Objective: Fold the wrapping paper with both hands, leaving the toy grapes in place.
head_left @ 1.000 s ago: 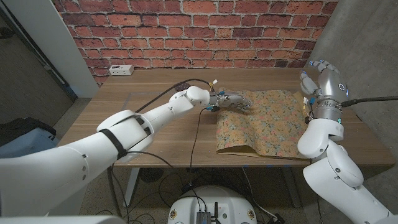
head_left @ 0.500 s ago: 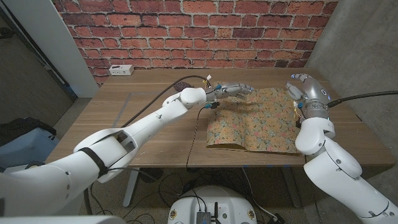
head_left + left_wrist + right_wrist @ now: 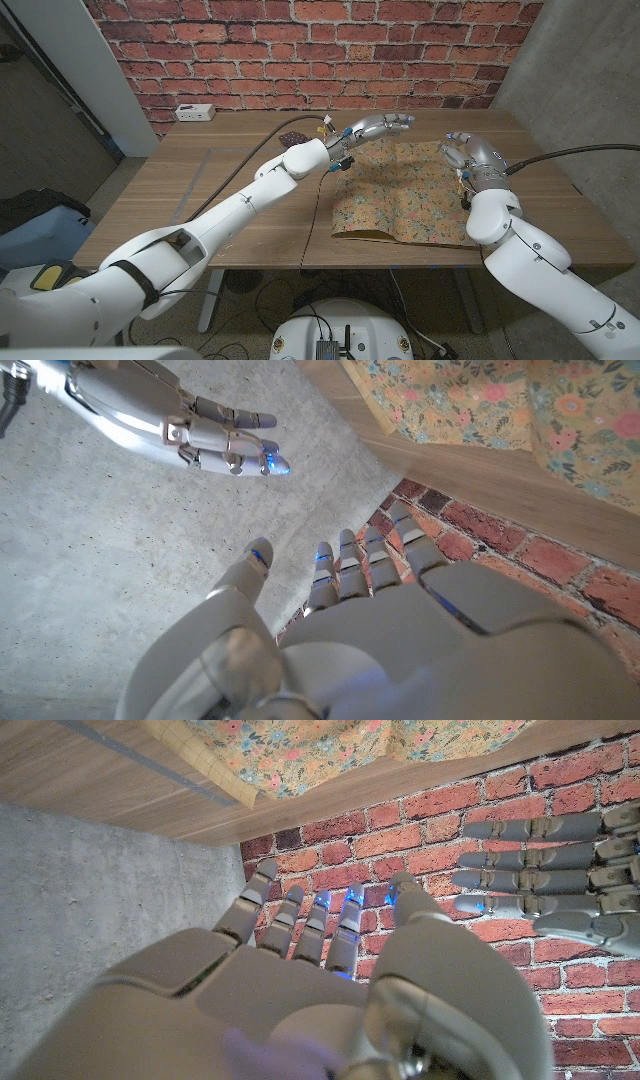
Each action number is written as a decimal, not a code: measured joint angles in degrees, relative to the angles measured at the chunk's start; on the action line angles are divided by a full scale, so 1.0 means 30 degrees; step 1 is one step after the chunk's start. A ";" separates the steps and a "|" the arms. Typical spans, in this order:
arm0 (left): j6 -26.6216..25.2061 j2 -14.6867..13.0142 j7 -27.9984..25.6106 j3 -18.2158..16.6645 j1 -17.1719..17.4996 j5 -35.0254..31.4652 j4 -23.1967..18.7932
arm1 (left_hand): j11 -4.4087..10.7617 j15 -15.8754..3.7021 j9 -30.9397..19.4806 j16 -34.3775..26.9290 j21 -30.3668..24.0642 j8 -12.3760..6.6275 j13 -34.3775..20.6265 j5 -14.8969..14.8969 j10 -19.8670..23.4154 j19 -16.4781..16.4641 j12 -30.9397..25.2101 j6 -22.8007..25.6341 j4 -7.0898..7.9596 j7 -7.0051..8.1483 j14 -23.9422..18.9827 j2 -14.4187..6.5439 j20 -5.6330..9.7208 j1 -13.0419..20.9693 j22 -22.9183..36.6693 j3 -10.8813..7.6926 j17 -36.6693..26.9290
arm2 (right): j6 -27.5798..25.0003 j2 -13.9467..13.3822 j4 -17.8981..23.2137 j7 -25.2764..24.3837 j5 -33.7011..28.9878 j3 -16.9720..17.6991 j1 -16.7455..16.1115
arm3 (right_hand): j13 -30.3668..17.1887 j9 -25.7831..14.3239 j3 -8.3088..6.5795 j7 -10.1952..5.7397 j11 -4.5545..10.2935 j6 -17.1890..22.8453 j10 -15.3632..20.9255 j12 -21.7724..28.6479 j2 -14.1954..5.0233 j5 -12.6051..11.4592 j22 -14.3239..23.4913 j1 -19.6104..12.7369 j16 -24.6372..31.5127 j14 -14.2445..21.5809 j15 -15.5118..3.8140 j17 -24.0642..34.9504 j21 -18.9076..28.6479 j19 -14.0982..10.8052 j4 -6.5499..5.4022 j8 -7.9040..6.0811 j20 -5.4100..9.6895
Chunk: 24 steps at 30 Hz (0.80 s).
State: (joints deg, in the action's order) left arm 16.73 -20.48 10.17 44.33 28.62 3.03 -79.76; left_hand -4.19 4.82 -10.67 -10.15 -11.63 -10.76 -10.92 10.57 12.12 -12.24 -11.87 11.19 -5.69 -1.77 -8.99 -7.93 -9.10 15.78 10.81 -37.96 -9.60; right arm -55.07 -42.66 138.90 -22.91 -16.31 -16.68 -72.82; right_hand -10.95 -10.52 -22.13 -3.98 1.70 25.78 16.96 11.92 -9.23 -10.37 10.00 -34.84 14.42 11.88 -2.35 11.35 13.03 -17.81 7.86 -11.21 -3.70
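The floral wrapping paper (image 3: pixel 402 196) lies folded on the wooden table (image 3: pixel 225 190), its fold toward the front edge; it also shows in the wrist views (image 3: pixel 500 405) (image 3: pixel 330 745). My left hand (image 3: pixel 378 127) hovers above the paper's far left corner with fingers stretched out and nothing in them (image 3: pixel 370 610). My right hand (image 3: pixel 462 150) hangs over the far right edge, fingers apart and holding nothing (image 3: pixel 320 970). The two hands face each other, apart. A small dark object (image 3: pixel 292 137), perhaps the toy grapes, sits behind my left forearm, off the paper.
A small white box lies at the table's far left by the brick wall. A black cable (image 3: pixel 312 215) hangs from my left arm across the table to its front edge. A concrete wall stands close on the right.
My left hand has lifted off the paper's far left part. My right hand has swung in from the right edge toward the left hand. The paper has settled flatter and slightly leftward.
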 measured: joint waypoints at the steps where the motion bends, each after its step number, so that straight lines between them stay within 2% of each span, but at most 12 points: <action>1: -0.0424 -0.0149 -0.0522 -0.0137 0.0271 -0.0238 -0.0506 | 0.0000 0.0010 0.0000 0.0000 0.0000 0.0000 0.0000 0.0000 0.0000 0.0000 0.0000 -0.0016 -0.0027 0.0017 0.0051 -0.0005 0.0000 0.0006 0.0000 0.0027 0.0000 | 0.0002 -0.0059 -0.0066 -0.0008 0.0040 -0.0074 0.0075 | 0.0000 -0.0001 0.0063 0.0000 -0.0065 0.0000 -0.0066 0.0000 0.0001 0.0000 0.0000 0.0000 0.0000 -0.0001 0.0000 -0.0001 -0.0076 0.0000 -0.0064 0.0000 0.0000; 3: -0.0711 -0.0230 -0.1079 -0.0216 0.0426 -0.0389 -0.0791 | 0.0000 -0.0034 0.0000 0.0000 0.0000 0.0000 -0.0001 0.0000 0.0001 0.0072 0.0000 -0.0016 -0.0026 0.0016 0.0095 -0.0005 0.0073 0.0005 0.0000 0.0026 -0.0001 | 0.0041 -0.0246 -0.0277 -0.0082 0.0341 -0.0314 0.0310 | 0.0000 0.0000 0.0166 -0.0027 -0.0129 -0.0027 -0.0130 -0.0003 0.0009 0.0000 0.0000 0.0008 0.0000 -0.0001 0.0000 -0.0001 -0.0130 0.0000 -0.0166 0.0072 0.0000; 4: -0.1141 -0.0478 -0.1645 -0.0465 0.0878 -0.0572 -0.1576 | 0.0000 -0.0034 0.0000 0.0000 0.0000 0.0000 -0.0001 0.0000 0.0000 0.0073 0.0048 -0.0016 -0.0026 0.0016 0.0095 -0.0005 0.0073 0.0005 0.0000 0.0026 0.0000 | 0.0065 -0.0304 -0.0340 -0.0151 0.0711 -0.0401 0.0389 | -0.0001 0.0000 0.0185 -0.0070 -0.0129 -0.0148 -0.0130 -0.0088 0.0104 0.0003 0.0000 0.0163 -0.0009 -0.0006 0.0005 0.0000 -0.0130 0.0006 -0.0185 0.0071 -0.0006; 8: -0.1920 -0.0817 -0.2605 -0.0808 0.1528 -0.0845 -0.2632 | -0.0024 0.0041 -0.0001 0.0000 0.0000 0.0000 -0.0055 0.0001 -0.0188 0.0101 0.0073 -0.0193 -0.0026 0.0049 0.0170 -0.0005 0.0103 0.0005 0.0000 0.0026 -0.0002 | 0.0084 -0.0542 -0.0569 -0.0233 0.1185 -0.0814 0.0796 | -0.0011 0.0000 0.0485 -0.0109 -0.0094 -0.0466 -0.0388 -0.0209 0.0542 0.0143 0.0097 0.0742 -0.0196 -0.0325 0.0036 0.0087 -0.0214 0.0205 -0.0484 0.0144 -0.0205; 11: -0.2564 -0.1185 -0.3320 -0.1165 0.2161 -0.0986 -0.3590 | -0.0068 0.0054 -0.0001 0.0070 0.0000 0.0120 -0.0055 0.0001 -0.0354 0.0111 0.0148 -0.0332 -0.0105 0.0179 0.0371 -0.0082 0.0093 0.0082 0.0000 0.0105 -0.0002 | 0.0085 -0.0748 -0.0783 -0.0254 0.1636 -0.1200 0.1197 | -0.0044 -0.0100 0.0737 -0.0066 -0.0162 -0.0910 -0.0849 -0.0308 0.0770 0.0143 0.0096 0.1118 -0.0363 -0.0657 0.0036 0.0067 -0.0285 0.0382 -0.0497 0.0272 -0.0380; 18: -0.4495 -0.1806 -0.4794 -0.1793 0.3357 -0.1065 -0.5439 | -0.0061 0.0291 -0.0001 0.0151 0.0262 0.0205 -0.0053 0.0001 -0.1284 0.1328 0.0340 -0.1011 -0.0080 0.0385 0.1312 -0.0081 0.0078 0.0081 0.0000 0.0287 -0.0050 | -0.0150 -0.1203 -0.1252 -0.0195 0.2491 -0.2219 0.2343 | -0.0043 -0.0101 0.1187 -0.0273 -0.0160 -0.2146 -0.1746 -0.0451 0.1191 0.0142 0.0095 0.1547 -0.0672 -0.1419 0.0101 0.0032 -0.0595 0.0987 -0.0515 0.0356 -0.0751; 24: -0.6531 -0.2202 -0.5785 -0.2264 0.4197 -0.0851 -0.6813 | -0.0184 0.0555 -0.0002 0.0151 0.0351 0.0209 -0.0053 0.0001 -0.2164 0.2541 0.0365 -0.2073 -0.0037 0.0156 0.2330 -0.0082 0.0144 0.0081 0.0000 0.0539 -0.0049 | -0.0386 -0.1526 -0.1603 0.0027 0.3039 -0.3029 0.3231 | -0.0041 -0.0071 0.1501 -0.0422 -0.0117 -0.2741 -0.2190 -0.0451 0.1337 0.0142 0.0095 0.1839 -0.0875 -0.1825 0.0097 0.0033 -0.0686 0.1512 -0.0517 0.0357 -0.0954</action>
State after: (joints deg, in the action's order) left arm -2.86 -27.09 -7.18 37.53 41.22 0.47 -100.20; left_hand -4.74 6.49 -10.68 -9.70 -10.58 -10.13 -11.08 10.57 5.63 -4.62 -10.77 4.97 -5.80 -1.30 -2.00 -8.18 -8.67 16.02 10.80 -36.35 -9.75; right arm -56.23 -47.24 134.09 -22.83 -7.19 -25.77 -63.12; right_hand -11.07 -10.73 -17.63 -5.25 1.35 17.55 10.39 10.56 -5.22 -9.95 10.28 -29.33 11.79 6.41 -2.06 11.45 10.97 -13.28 6.31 -10.14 -6.56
